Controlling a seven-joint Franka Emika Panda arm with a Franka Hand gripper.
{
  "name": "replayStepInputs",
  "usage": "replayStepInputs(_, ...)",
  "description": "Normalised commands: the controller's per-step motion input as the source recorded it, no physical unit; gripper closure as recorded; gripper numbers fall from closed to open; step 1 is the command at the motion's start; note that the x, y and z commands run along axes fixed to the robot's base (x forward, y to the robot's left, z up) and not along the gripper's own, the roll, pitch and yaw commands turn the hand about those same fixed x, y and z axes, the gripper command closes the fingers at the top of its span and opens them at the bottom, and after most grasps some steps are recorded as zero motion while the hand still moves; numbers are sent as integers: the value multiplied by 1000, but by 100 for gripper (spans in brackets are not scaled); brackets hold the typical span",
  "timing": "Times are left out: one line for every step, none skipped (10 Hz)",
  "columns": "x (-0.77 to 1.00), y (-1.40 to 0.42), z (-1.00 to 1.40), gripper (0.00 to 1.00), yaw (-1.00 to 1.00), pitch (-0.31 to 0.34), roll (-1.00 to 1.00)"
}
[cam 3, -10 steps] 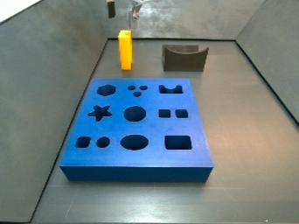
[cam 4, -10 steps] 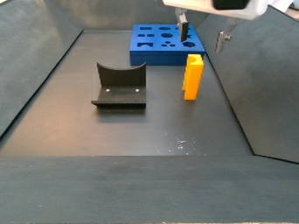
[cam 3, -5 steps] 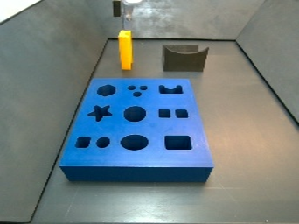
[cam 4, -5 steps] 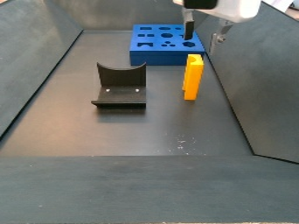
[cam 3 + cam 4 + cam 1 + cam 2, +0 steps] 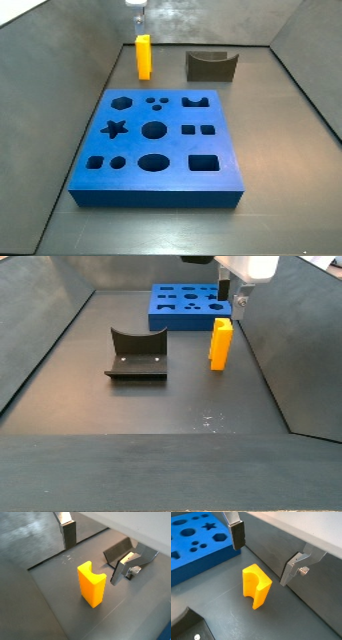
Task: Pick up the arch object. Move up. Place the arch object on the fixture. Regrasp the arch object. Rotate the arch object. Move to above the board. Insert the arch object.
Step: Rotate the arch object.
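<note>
Arch object (image 5: 91, 584) stands upright, long axis vertical, directly below the spread, empty hand (image 5: 264, 554)

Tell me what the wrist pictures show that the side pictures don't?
Only the wrist views show up close the open gripper with both silver fingers, above the arch object, and the curved notch in its top. Only the side views show the whole board with all its holes and the whole fixture. Both show the orange arch object standing upright on the floor, held by nothing.
</note>
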Motion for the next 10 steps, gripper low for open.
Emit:
replayStepInputs(11, 13, -46, 0, -359, -6, -13)
replayStepInputs(12, 13, -45, 0, -204, -7, -13)
replayStepInputs(0, 0, -1000, 0, 0, 0, 0)
replayStepInputs(9, 0, -1000, 0, 50, -9, 0)
replayStepInputs(17, -1, -1000, 0, 51, -24, -3)
replayStepInputs(22, -2, -1000, 0, 46, -36, -6)
replayStepInputs(20, -6, -994, 0, 37, -41, -13)
replayStepInputs(19, -7, -883, 0, 28, -46, -18)
replayStepInputs(19, -8, -775, 0, 25, -48, -23)
replayStepInputs(19, -7, -630, 0, 21, -49, -29)
